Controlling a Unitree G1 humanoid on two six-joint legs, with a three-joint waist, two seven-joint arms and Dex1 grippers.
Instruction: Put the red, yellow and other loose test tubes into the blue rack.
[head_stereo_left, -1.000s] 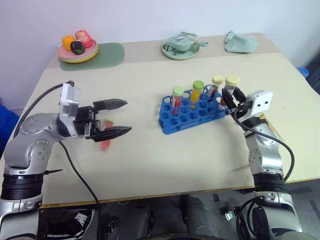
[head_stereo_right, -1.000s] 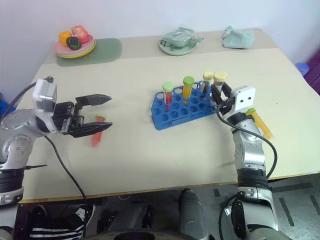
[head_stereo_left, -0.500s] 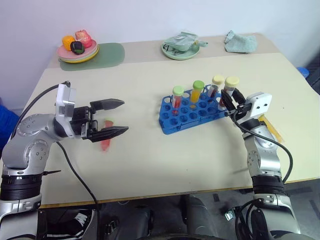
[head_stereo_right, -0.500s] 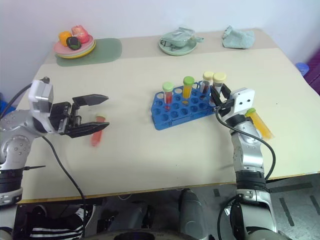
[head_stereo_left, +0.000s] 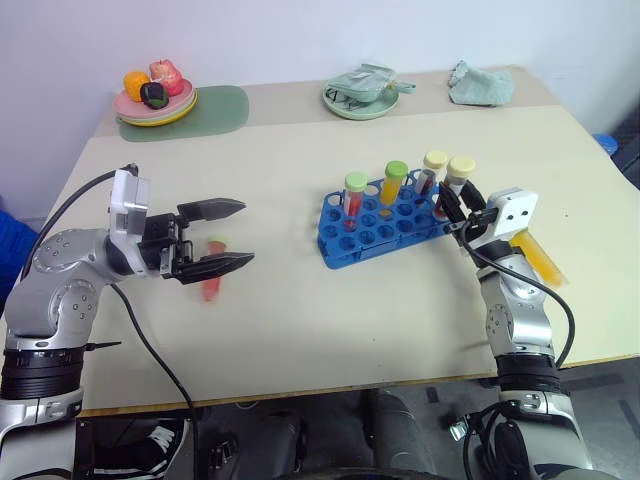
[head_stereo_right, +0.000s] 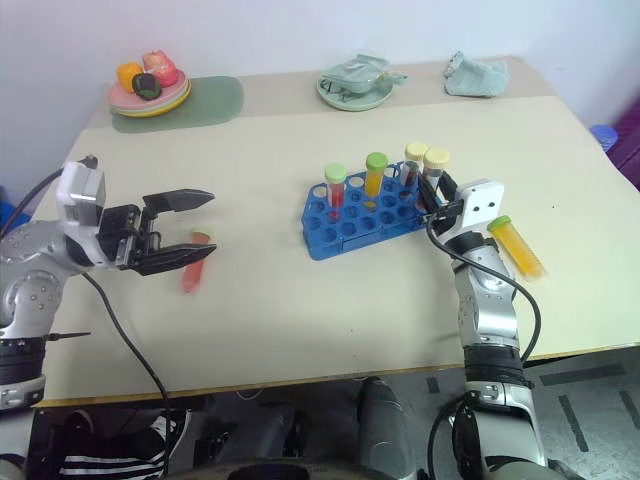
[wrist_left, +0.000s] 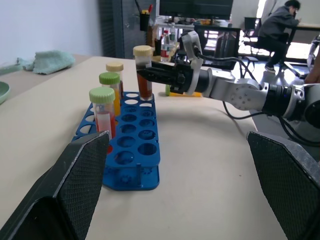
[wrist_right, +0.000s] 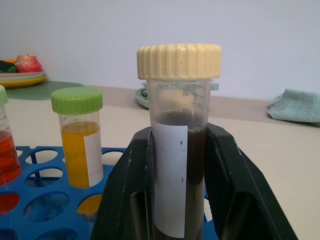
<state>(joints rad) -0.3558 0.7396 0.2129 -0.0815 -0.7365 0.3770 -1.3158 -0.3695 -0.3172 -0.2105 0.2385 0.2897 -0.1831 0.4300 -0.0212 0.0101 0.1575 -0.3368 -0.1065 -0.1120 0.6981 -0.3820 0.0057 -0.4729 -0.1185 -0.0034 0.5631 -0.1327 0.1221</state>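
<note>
Nothing moved; blue rack (head_stereo_left: 385, 225) on beige table (head_stereo_left: 300, 310)

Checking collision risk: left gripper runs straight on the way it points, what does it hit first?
Probably the blue rack and its standing tubes. The open left gripper points level across the table at them, seen dead ahead in its wrist view; bare table lies between. Depth uncertain.
</note>
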